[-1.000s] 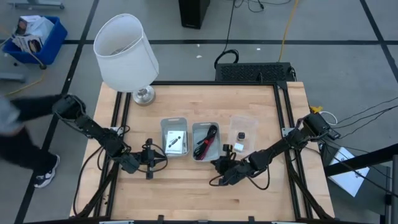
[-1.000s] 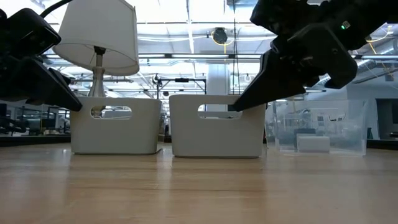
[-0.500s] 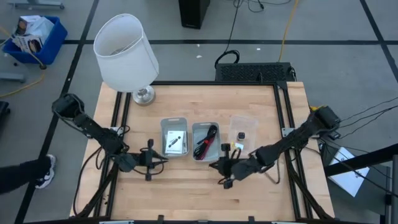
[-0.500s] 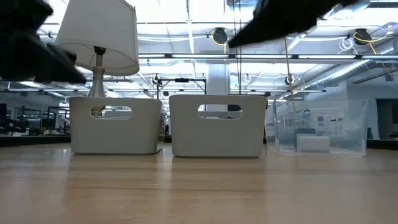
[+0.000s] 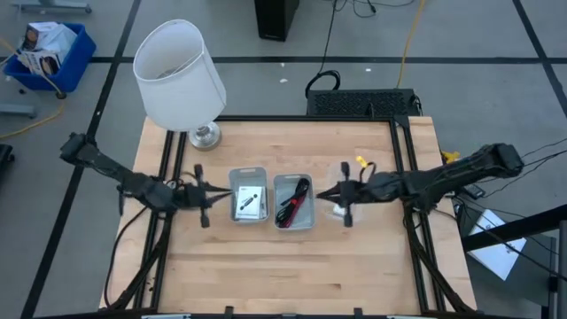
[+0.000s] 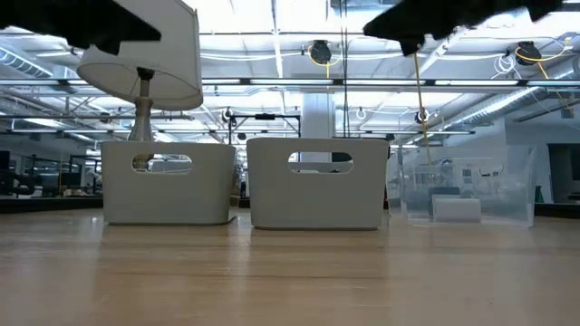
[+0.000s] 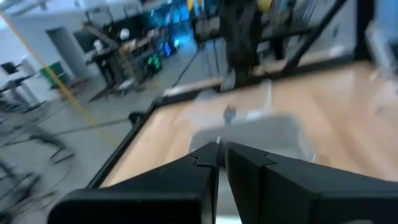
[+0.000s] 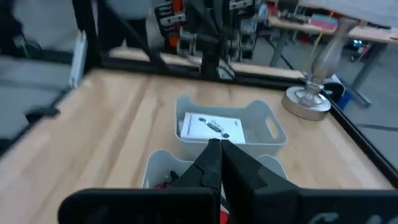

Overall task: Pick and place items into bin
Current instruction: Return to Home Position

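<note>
The white cards (image 5: 251, 204) lie in the left grey bin (image 5: 236, 182); they also show in the right wrist view (image 8: 214, 127). The coiled red-and-black cable (image 5: 295, 198) lies in the middle grey bin (image 5: 306, 219). A white block (image 6: 458, 210) rests on the floor of the clear bin (image 5: 359, 174); the black cube is hidden. My left gripper (image 5: 215, 194) hangs shut and empty in the air, left of the left bin, fingers pointing at it (image 7: 221, 148). My right gripper (image 5: 326, 197) hangs shut and empty over the clear bin's near left part, pointing toward the middle bin (image 8: 217, 148).
A white-shaded lamp (image 5: 180, 75) stands at the table's far left corner, its base (image 8: 308, 102) behind the left bin. The three bins stand in a row across the table's middle. Bare wood (image 5: 283, 266) lies between them and the near edge.
Both grippers have risen from low over the table in front of the bins and gone toward the far edge. My left gripper now hangs beside the left bin, my right gripper over the clear bin. In the low view both have left the picture's middle for its top.
</note>
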`<state>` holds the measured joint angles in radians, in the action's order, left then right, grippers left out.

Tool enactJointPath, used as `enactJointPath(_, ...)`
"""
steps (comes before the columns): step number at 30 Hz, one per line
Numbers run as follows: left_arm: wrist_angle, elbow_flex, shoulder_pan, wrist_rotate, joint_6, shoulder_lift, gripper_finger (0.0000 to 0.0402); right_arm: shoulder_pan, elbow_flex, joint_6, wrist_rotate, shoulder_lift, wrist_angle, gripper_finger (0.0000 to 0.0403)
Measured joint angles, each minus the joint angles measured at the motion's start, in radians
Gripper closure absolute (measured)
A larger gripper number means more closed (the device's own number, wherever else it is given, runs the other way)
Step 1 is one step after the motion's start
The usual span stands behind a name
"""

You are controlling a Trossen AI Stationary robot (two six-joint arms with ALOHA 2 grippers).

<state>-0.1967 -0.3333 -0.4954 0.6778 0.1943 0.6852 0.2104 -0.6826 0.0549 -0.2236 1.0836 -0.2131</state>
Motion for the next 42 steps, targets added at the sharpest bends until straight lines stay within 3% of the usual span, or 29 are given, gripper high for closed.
enactJointPath(4,-0.040,0.060,0.029,-0.112,0.003,-0.147,0.0369,-0.047,0.159,-0.079,0.018,-0.090,-0.095,0.0403)
enactJointPath(7,-0.081,0.123,0.052,-0.127,0.031,-0.214,0.0390,-0.073,0.264,-0.093,0.040,-0.121,-0.153,0.0403)
enactJointPath(13,-0.138,0.210,0.141,-0.234,0.070,-0.336,0.0392,-0.220,0.467,-0.158,0.273,-0.204,-0.463,0.0403)
enactJointPath(18,-0.045,0.228,0.249,-0.305,0.020,-0.384,0.0395,-0.320,0.537,-0.208,0.356,-0.242,-0.493,0.0403)
enactJointPath(23,-0.032,0.272,0.333,-0.369,-0.042,-0.436,0.0398,-0.330,0.589,-0.208,0.358,-0.245,-0.532,0.0403)
enactJointPath(27,-0.042,0.323,0.354,-0.407,-0.069,-0.494,0.0396,-0.337,0.661,-0.242,0.355,-0.249,-0.660,0.0403)
enactJointPath(42,0.059,0.323,0.357,-0.419,-0.089,-0.518,0.0399,-0.349,0.666,-0.200,0.332,-0.257,-0.643,0.0403)
